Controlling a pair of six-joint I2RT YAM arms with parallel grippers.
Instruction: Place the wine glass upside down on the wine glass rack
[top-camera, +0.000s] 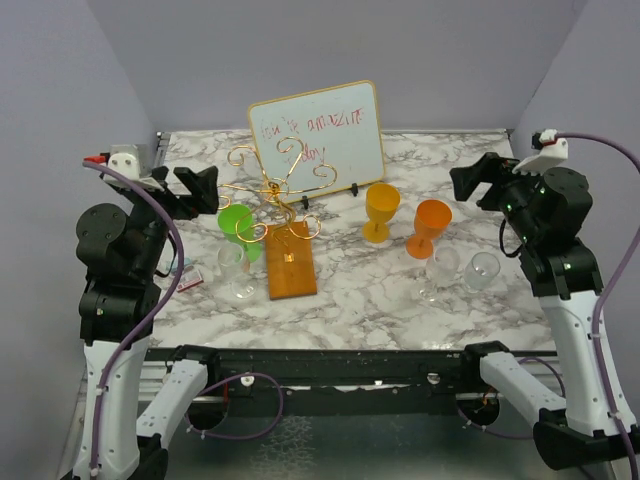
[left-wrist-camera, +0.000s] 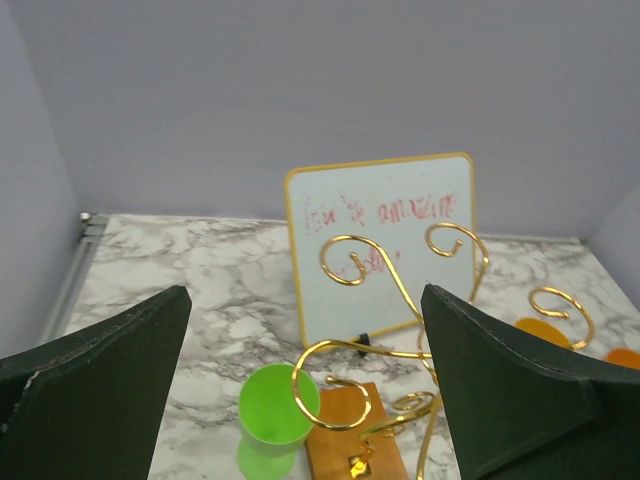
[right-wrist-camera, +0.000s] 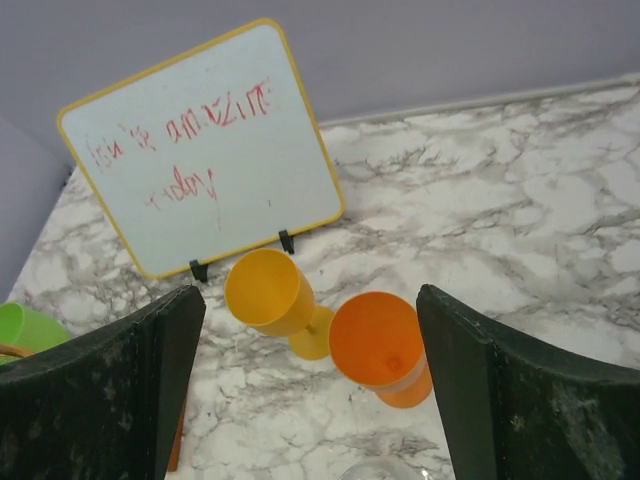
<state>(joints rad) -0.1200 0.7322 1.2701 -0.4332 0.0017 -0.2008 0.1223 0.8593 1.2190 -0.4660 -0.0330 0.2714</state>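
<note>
The wine glass rack (top-camera: 272, 187), gold wire spirals on an orange-brown wooden base (top-camera: 291, 263), stands left of centre; its curls (left-wrist-camera: 370, 345) fill the left wrist view. Several wine glasses stand upright on the marble. A green one (top-camera: 237, 222) (left-wrist-camera: 278, 405) touches the rack's left side. A yellow one (top-camera: 381, 206) (right-wrist-camera: 265, 290) and an orange one (top-camera: 432, 222) (right-wrist-camera: 375, 340) stand to the right. My left gripper (top-camera: 198, 190) (left-wrist-camera: 305, 300) hovers open left of the rack. My right gripper (top-camera: 467, 184) (right-wrist-camera: 310, 295) hovers open, empty, to the right of the yellow and orange glasses.
A framed whiteboard (top-camera: 318, 125) (left-wrist-camera: 380, 230) (right-wrist-camera: 200, 140) with red writing leans behind the rack. One clear glass (top-camera: 236, 266) stands left of the wooden base, two more (top-camera: 443, 268) (top-camera: 483, 270) near the front right. A small flat packet (top-camera: 190, 273) lies by the left arm.
</note>
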